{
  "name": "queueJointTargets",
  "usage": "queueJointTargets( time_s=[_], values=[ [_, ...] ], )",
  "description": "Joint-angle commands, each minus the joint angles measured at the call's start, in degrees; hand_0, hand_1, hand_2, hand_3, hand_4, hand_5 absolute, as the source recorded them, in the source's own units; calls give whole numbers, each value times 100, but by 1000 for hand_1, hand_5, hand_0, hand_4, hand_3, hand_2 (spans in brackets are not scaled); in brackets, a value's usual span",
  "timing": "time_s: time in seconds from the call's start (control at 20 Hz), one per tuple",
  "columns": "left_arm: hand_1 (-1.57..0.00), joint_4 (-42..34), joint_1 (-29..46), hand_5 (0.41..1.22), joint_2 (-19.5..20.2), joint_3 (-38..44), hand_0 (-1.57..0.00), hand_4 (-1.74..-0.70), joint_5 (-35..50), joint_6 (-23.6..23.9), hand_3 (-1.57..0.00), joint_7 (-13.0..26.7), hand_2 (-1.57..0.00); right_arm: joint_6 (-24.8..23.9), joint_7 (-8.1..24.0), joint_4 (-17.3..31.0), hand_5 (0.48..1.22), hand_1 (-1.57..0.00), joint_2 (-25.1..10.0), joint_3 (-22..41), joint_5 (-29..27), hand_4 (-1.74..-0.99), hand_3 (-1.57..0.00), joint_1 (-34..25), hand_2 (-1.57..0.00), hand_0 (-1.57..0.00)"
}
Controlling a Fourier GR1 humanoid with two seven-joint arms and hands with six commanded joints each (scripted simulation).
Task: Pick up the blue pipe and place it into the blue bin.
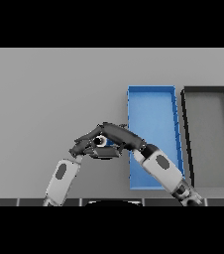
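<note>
The blue pipe (101,141) shows only as a pale round end and a sliver of blue, just left of the blue bin (151,90). My right hand (118,136) reaches in from the lower right across the bin's left wall, its fingers curled over the pipe. My left hand (84,147) comes up from the lower left with fingers stretched out, touching the pipe's left side. Most of the pipe is hidden by the two hands, and I cannot see whether it rests on the table (44,99).
A dark grey bin (206,90) stands right of the blue bin, side by side with it. My right forearm (163,171) lies over the blue bin's near right corner.
</note>
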Motion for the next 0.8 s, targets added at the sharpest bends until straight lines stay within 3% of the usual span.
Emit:
queueJointTargets(
  time_s=[0.0,0.1,0.2,0.3,0.4,0.55,0.65,0.75],
  values=[
    [-91,28,-8,603,-55,3,-100,-969,50,-10,-79,140,-88,-18,55,85,1219,-1570,51,-14,-19,-1740,-1569,-32,-1570,-1570],
    [-58,-63,36,538,-38,-44,-63,-955,-61,62,-50,178,-56,-4,-38,77,1220,-1570,25,-67,-230,-1741,-1570,45,-1570,-1570],
    [-37,30,94,495,-9,-72,-40,-938,-149,100,-32,-11,-35,-35,66,2,1220,-1571,87,-137,-477,-1741,-1570,13,-1571,-1571],
    [-23,50,59,482,-35,-67,-25,-922,-179,143,-20,56,-22,-98,234,-20,1221,-1571,77,-371,-906,-1741,-1570,-150,-1571,-1571],
    [-14,138,65,470,-82,-117,-16,-913,-206,148,-12,-3,-14,-345,705,-126,1221,-1571,132,-598,-1397,-1741,-1571,-411,-1571,-1571],
    [-7,12,114,450,9,-111,-8,-907,-192,110,-6,61,-7,-595,1105,-116,1221,-1571,54,-1008,-2047,-1741,-1571,-1116,-1571,-1571],
    [-4,1,57,441,-17,-82,-5,-906,-101,52,-3,217,-4,-514,971,51,1221,-1571,-171,-1406,-2546,-1741,-1571,-1638,-1571,-1571],
    [-2,54,-20,435,38,3,-3,-905,-75,35,-2,323,-2,-763,850,324,1221,-1571,-381,-1782,-2708,-1741,-1571,-2189,-1571,-1571]
  ],
)
